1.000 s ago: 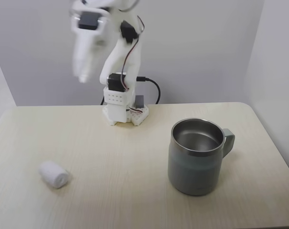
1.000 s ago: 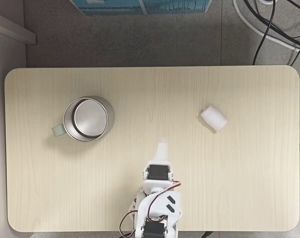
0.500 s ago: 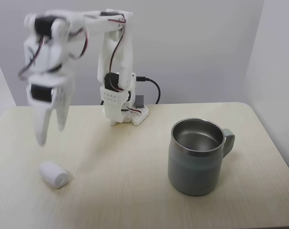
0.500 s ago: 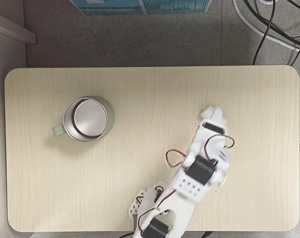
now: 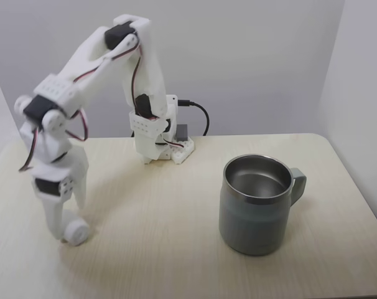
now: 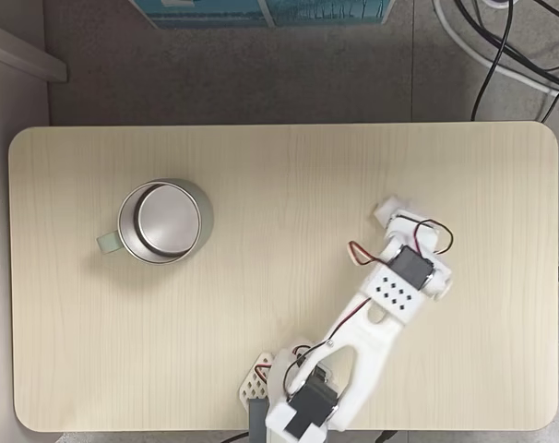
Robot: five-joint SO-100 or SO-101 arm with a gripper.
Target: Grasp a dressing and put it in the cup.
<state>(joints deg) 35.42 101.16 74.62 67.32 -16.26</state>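
Two fixed views of a white arm at a pale wooden table (image 5: 176, 249), one from the front, looking down from above table height, and one from above. In the front view the arm reaches from its base (image 5: 160, 140) at the back of the table out and down toward the left, and the gripper (image 5: 67, 227) points downward with its tips at or just above the tabletop. The fingers stand apart in a moderate spread: one finger (image 5: 51, 221) descends on the left side of the dressing (image 5: 75, 232), and the second finger (image 5: 81, 198) is behind and above it, so that the small white gauze roll lies in the gap between them, close against the left finger; whether either finger actually presses on the roll cannot be told. The dressing rests on the table, lying on its side with a round end toward the camera. In the view from above, the gripper (image 6: 399, 221) covers most of the dressing (image 6: 387, 210), of which a white corner projects at the upper left of the fingertips. The cup (image 5: 258, 202), a grey-green metal mug with a shiny steel interior, stands upright well away from the fingers, to the right in the front view, its squared handle (image 5: 298, 182) turned to the right; seen from above, the cup (image 6: 165, 221) is on the left part of the table (image 6: 289, 157), well apart from the gripper. Black cables (image 6: 501, 46) lie on the floor beyond the table's far edge.
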